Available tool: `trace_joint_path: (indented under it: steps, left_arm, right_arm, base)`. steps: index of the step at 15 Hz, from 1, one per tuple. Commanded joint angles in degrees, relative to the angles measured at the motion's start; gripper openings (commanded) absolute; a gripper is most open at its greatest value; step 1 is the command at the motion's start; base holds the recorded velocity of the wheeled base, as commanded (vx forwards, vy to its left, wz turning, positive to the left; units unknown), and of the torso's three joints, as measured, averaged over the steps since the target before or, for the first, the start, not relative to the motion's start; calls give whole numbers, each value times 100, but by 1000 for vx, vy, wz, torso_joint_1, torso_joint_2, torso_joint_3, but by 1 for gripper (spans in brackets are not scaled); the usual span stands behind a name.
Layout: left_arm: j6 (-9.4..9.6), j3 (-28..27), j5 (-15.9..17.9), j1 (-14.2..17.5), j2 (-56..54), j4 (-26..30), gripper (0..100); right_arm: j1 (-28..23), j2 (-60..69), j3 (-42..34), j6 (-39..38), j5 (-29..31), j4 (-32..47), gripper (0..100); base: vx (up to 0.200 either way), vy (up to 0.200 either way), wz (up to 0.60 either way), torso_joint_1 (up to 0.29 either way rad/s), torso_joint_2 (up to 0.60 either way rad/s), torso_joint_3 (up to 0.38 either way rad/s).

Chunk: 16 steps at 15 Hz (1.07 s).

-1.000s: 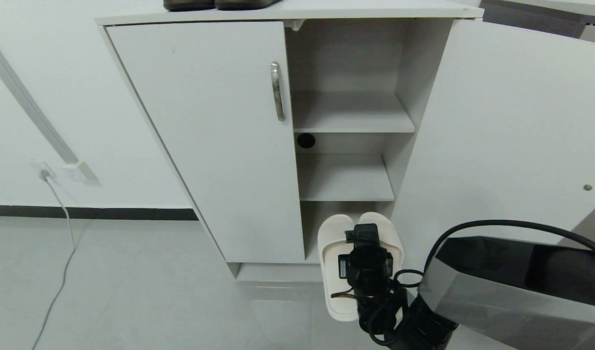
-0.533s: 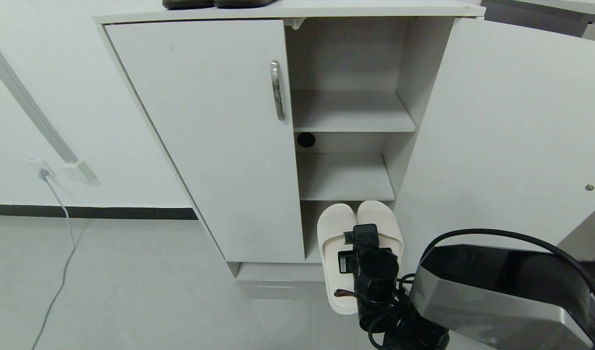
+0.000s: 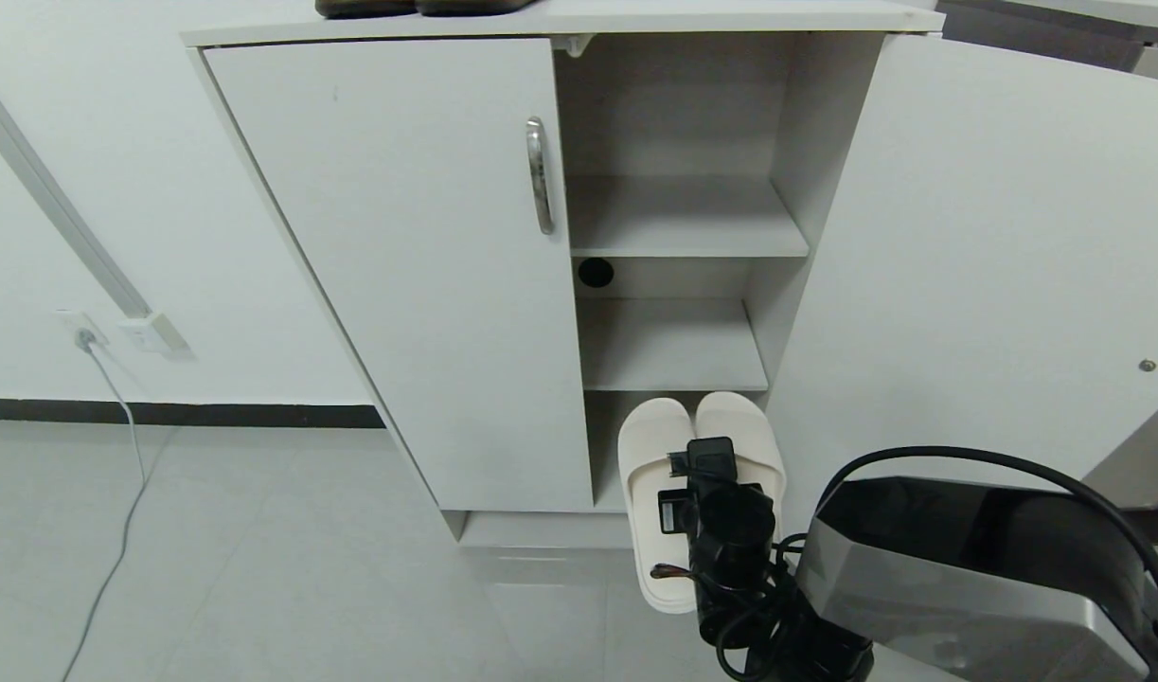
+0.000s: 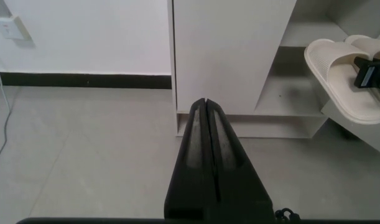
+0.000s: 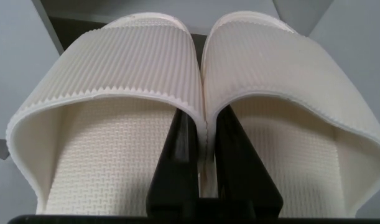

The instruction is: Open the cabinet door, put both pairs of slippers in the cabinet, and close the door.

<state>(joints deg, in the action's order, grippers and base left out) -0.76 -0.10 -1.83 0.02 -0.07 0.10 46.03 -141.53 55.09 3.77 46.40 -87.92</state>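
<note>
Right now the right gripper [image 5: 205, 127] is clamped on the pair of cream slippers [image 3: 652, 438]. One finger sits inside each slipper, pinching their touching inner walls together under the straps. The toes point away from the gripper toward the cabinet, still in front of it, at about the height of the lowest shelf's edge. The heels are beside the open right door [image 3: 995, 246]. The left gripper [image 4: 205, 106] hangs over the floor [image 4: 84, 155] with its fingers pressed together, well apart from the slippers.
</note>
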Motion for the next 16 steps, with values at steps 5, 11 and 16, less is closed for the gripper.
trace_joint_path:
  steps: [5,11,16]
  left_arm:
    - [-4,1,7,6,7,-1,0]
    - [-4,1,-2,6,7,-1,0]
    - [-12,1,-11,-2,7,-1,0]
  right_arm:
    - [-6,64,2,10,1,-6,0]
    - [-6,56,11,10,1,3,0]
    - [-42,47,178,10,-96,117,0]
  base:
    - [200,0,0,2,2,4]
    - [200,0,0,-2,3,2]
    - [0,0,0,0,0,0]
